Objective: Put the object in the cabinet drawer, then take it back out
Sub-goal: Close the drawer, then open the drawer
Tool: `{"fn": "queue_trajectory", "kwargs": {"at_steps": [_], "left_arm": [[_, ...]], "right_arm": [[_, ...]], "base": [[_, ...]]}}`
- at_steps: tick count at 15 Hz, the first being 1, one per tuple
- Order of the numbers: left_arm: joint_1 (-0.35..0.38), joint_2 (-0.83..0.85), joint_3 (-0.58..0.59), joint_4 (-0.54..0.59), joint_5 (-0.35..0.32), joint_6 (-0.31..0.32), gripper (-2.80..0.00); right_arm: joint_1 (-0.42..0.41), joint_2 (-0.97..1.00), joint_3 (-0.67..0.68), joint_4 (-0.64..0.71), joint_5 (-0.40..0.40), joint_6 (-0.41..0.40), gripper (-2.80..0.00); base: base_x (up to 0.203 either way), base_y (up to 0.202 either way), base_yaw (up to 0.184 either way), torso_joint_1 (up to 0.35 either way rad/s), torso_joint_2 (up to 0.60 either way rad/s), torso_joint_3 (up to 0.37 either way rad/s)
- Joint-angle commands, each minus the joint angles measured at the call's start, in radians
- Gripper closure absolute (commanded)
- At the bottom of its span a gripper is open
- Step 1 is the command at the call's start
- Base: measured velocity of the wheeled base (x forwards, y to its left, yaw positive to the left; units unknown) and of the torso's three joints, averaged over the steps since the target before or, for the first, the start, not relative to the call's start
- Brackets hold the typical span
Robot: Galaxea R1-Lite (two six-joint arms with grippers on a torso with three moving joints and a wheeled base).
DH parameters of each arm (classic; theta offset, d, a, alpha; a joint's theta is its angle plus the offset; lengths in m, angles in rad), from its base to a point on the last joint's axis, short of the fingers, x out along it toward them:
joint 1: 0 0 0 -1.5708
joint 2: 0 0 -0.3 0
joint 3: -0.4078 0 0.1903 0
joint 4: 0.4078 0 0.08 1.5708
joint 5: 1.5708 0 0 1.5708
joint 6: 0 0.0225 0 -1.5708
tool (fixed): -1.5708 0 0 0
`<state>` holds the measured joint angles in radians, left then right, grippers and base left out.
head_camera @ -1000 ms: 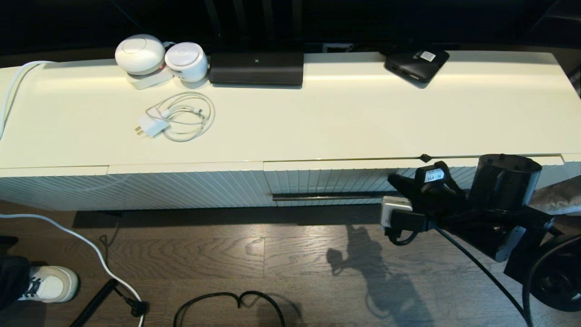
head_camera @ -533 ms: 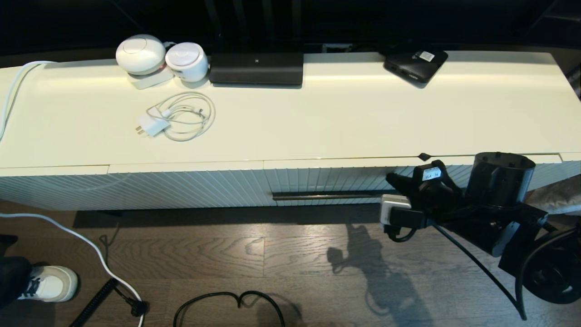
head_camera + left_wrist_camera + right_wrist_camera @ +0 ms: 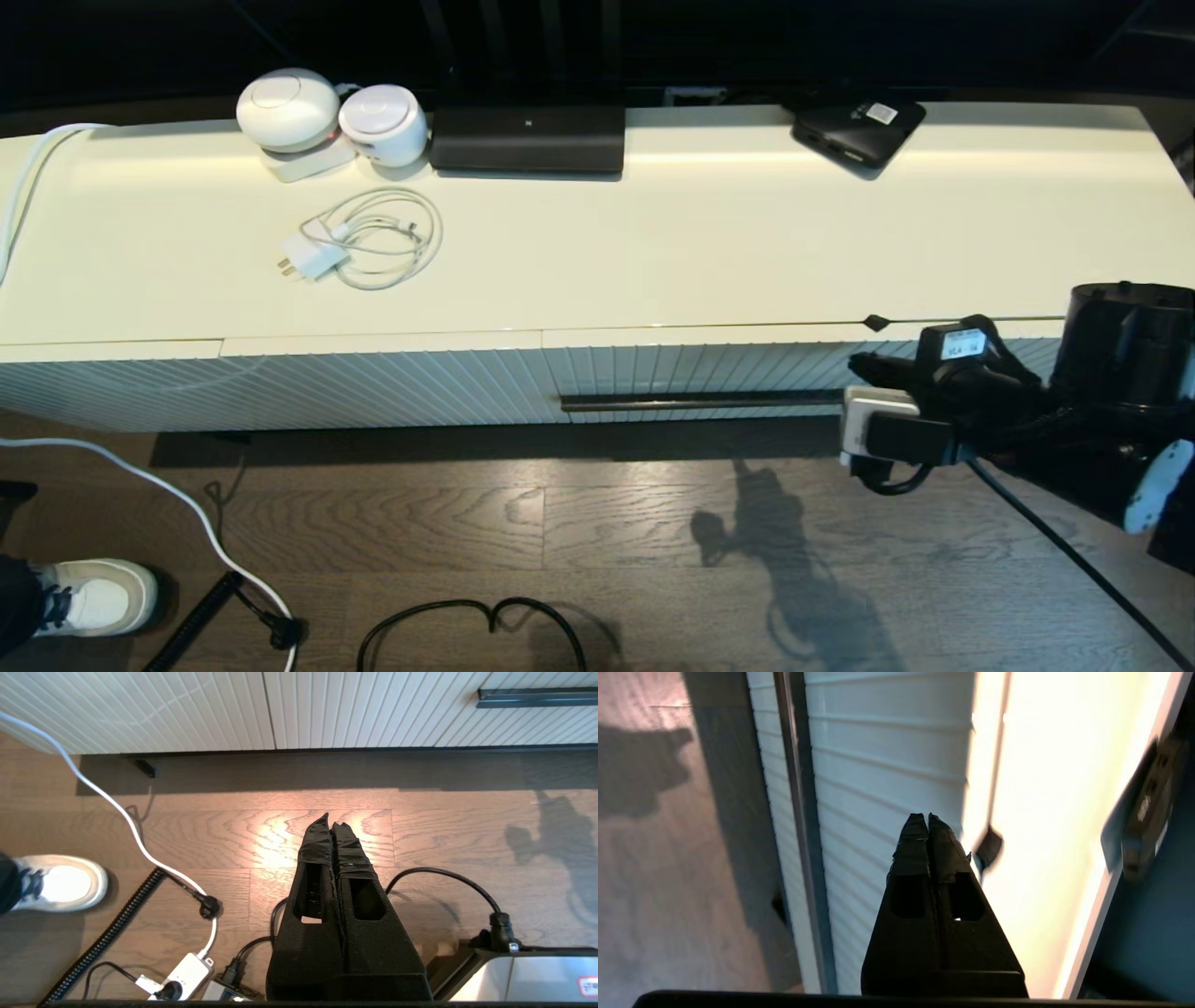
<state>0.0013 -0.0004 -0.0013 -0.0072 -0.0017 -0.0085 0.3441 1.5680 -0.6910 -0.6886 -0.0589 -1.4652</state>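
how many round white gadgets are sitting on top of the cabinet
2. Both stand at the back left of the cabinet top: the larger white dome, and the smaller white dome to its right, beside the black bar-shaped device. None looks hidden.

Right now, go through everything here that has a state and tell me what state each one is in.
Cabinet drawer: closed, a small black bit sticking out at its top edge.
Bar handle: free, nothing gripping it.
Umbrella: not in view.
Right claw: shut, empty, in front of the drawer near the handle's right end.
Left claw: shut, empty, parked above the floor.
White charger cable: coiled, unplugged, on the cabinet top.
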Motion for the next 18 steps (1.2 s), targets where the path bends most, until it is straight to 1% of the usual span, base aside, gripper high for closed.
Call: {"fn": "queue_trajectory", "kwargs": {"at_steps": [1, 3, 5, 8, 9, 10, 12, 14, 15, 17, 18], "left_arm": [[0.0, -0.003, 0.0, 0.0, 0.0, -0.001, 0.0], [0.0, -0.003, 0.0, 0.0, 0.0, 0.001, 0.0], [0.0, -0.002, 0.0, 0.0, 0.0, -0.001, 0.0], [0.0, -0.003, 0.0, 0.0, 0.0, -0.001, 0.0], [0.0, -0.003, 0.001, 0.0, 0.0, -0.001, 0.0], [0.0, -0.003, 0.0, 0.0, 0.0, -0.001, 0.0], [0.0, -0.003, 0.001, 0.0, 0.0, -0.001, 0.0], [0.0, -0.003, 0.0, 0.0, 0.0, 0.0, 0.0], [0.0, -0.003, 0.0, 0.0, 0.0, 0.0, 0.0], [0.0, -0.003, 0.0, 0.0, 0.0, -0.001, 0.0], [0.0, -0.003, 0.0, 0.0, 0.0, 0.001, 0.0]], "right_arm": [[-0.008, -0.178, -0.004, 0.174, -0.001, 0.028, 0.0], [-0.013, -0.299, -0.008, 0.366, -0.021, 0.101, 0.0], [-0.014, -0.413, -0.017, 0.612, -0.037, 0.21, 0.0], [-0.015, -0.55, -0.045, 0.927, -0.043, 0.365, 0.0], [-0.017, -0.587, -0.053, 1.018, -0.046, 0.408, 0.0], [-0.019, -0.635, -0.055, 1.095, -0.047, 0.433, 0.0], [-0.021, -0.735, -0.05, 1.248, -0.048, 0.447, 0.0], [-0.022, -0.861, -0.038, 1.366, -0.05, 0.444, 0.0], [-0.021, -0.917, -0.027, 1.4, -0.05, 0.421, 0.0], [-0.015, -0.982, -0.004, 1.436, -0.05, 0.301, 0.0], [-0.014, -0.991, 0.003, 1.406, -0.05, 0.264, 0.0]], "base": [[0.0, 0.0, 0.0, 0.0, 0.0, 0.0], [0.0, 0.0, 0.0, 0.0, 0.0, 0.0], [0.0, 0.0, 0.0, 0.0, 0.0, 0.0], [0.0, 0.0, 0.0, 0.0, 0.0, 0.0], [0.0, 0.0, 0.0, 0.0, 0.0, 0.0], [0.0, 0.0, 0.0, 0.0, 0.0, 0.0], [0.0, 0.0, 0.0, 0.0, 0.0, 0.0], [0.0, 0.0, 0.0, 0.0, 0.0, 0.0], [0.0, 0.0, 0.0, 0.0, 0.0, 0.0], [0.0, 0.0, 0.0, 0.0, 0.0, 0.0], [0.0, 0.0, 0.0, 0.0, 0.0, 0.0]]}}
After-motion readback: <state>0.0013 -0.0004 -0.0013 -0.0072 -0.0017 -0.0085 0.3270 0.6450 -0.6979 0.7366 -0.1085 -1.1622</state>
